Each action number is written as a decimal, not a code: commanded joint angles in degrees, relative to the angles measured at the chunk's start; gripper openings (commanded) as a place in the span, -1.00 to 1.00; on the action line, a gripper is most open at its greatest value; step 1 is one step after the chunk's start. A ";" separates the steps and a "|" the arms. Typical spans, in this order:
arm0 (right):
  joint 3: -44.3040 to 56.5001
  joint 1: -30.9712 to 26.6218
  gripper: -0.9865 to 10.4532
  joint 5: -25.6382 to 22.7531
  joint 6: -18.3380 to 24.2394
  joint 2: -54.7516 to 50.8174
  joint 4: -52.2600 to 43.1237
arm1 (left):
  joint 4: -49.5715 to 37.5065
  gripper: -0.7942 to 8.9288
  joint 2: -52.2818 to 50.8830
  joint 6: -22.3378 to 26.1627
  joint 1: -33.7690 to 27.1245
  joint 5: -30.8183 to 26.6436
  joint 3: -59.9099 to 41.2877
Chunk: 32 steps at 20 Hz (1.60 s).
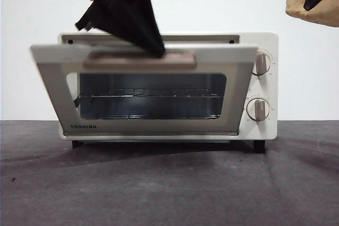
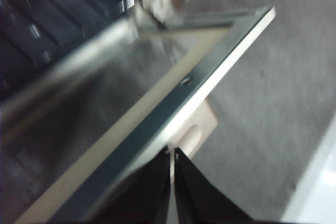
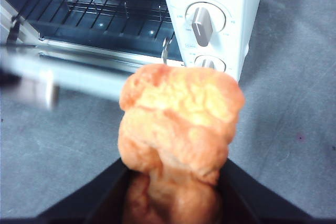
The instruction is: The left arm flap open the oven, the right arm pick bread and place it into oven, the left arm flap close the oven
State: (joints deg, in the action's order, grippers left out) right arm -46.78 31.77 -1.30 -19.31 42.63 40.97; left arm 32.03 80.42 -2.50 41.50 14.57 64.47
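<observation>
Oven point(image 1: 254, 46) door half-open, left claw point(image 1: 157, 51) shut, pressing on handle point(image 1: 139, 59); right claw point(image 1: 312, 5) grips cropped bread point(image 1: 323, 14).

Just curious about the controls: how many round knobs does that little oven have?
2. Both sit on the oven's right-hand panel, one above the other: the upper knob beside the top of the partly open door, the lower knob directly beneath. None looks hidden.

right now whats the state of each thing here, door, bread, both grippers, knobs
oven: upright on the table, wire rack bare
oven door: partly open, tilted outward from the top
door handle: left gripper's tip pressing on it
left gripper: jaws shut, on the handle
bread: held in the air, outside the oven
right gripper: shut on the bread
knobs: both pointing up
</observation>
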 commanded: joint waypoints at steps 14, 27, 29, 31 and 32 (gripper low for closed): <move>-1.22 0.35 -0.49 1.22 1.36 0.33 -0.66 | 2.91 -0.80 -0.31 -2.21 2.03 -1.31 0.07; -1.22 0.79 -0.49 12.22 -1.18 6.01 -7.85 | 4.79 -0.80 -33.79 -3.13 -16.83 -1.31 -15.45; -1.22 2.05 -0.49 14.03 -1.90 8.70 -10.67 | 7.17 -0.80 -37.92 -2.86 -18.60 -1.31 -17.53; -1.22 4.09 -0.49 15.37 -3.15 12.24 -14.49 | 9.68 -0.80 -40.59 -2.47 -19.67 -1.31 -18.27; -1.22 5.29 -0.49 15.43 -3.91 14.27 -16.81 | 10.47 -0.80 -41.51 -2.47 -19.89 -1.31 -18.27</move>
State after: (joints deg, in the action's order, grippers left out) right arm -46.78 36.56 13.91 -21.82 56.21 24.84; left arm 43.05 38.63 -5.45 21.47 13.34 45.93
